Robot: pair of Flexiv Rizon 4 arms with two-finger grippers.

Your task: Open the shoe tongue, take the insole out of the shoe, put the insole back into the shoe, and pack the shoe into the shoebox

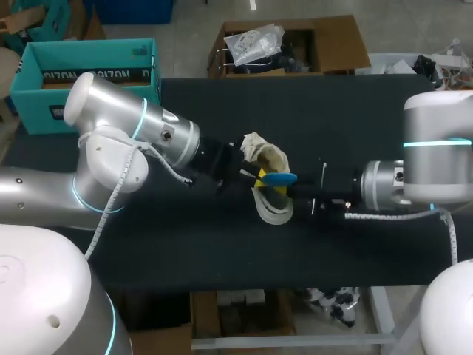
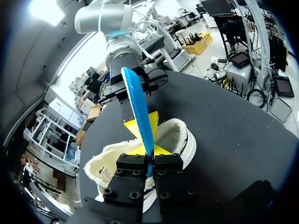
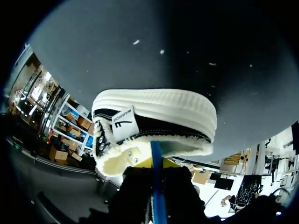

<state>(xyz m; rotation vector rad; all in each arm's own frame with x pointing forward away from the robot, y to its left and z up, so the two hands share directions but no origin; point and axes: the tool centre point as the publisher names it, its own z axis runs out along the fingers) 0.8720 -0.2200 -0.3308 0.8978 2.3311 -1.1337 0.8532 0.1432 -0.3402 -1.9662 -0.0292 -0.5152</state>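
Together, left gripper (image 2: 149,157) and right gripper (image 3: 156,163) pinching blue insole (image 2: 138,103), above shoe (image 3: 159,112)

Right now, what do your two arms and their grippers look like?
The left arm and the right arm have rounded silver and white shells, with a glowing cyan ring at the joints. A white spiral-wrapped cable runs along each. The left gripper and the right gripper are black, with yellow finger tips; screw heads show on the left one.
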